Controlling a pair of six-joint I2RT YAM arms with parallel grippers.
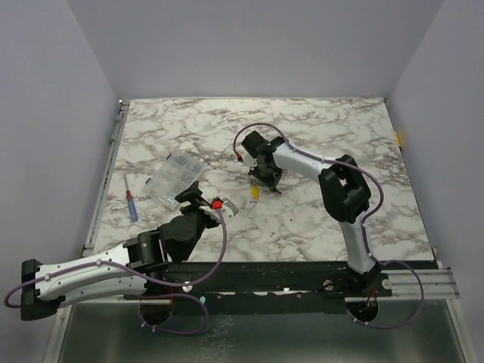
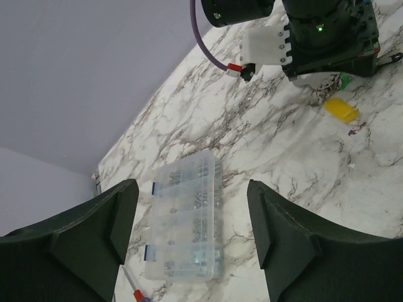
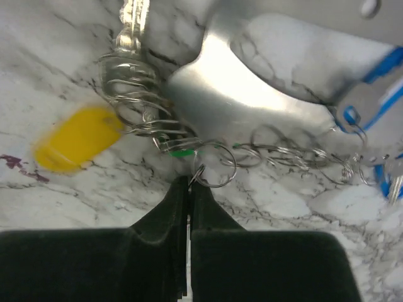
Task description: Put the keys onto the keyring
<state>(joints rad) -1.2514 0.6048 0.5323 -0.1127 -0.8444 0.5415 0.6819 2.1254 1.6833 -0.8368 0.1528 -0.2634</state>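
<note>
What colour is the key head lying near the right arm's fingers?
The key head is yellow; see the left wrist view.

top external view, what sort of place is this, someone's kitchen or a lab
Probably a robot lab cell, not a kitchen: a marble-patterned tabletop boxed in by plain grey walls, the left arm and right arm mounted on a metal rail at its near edge, and a clear compartment box.
</note>
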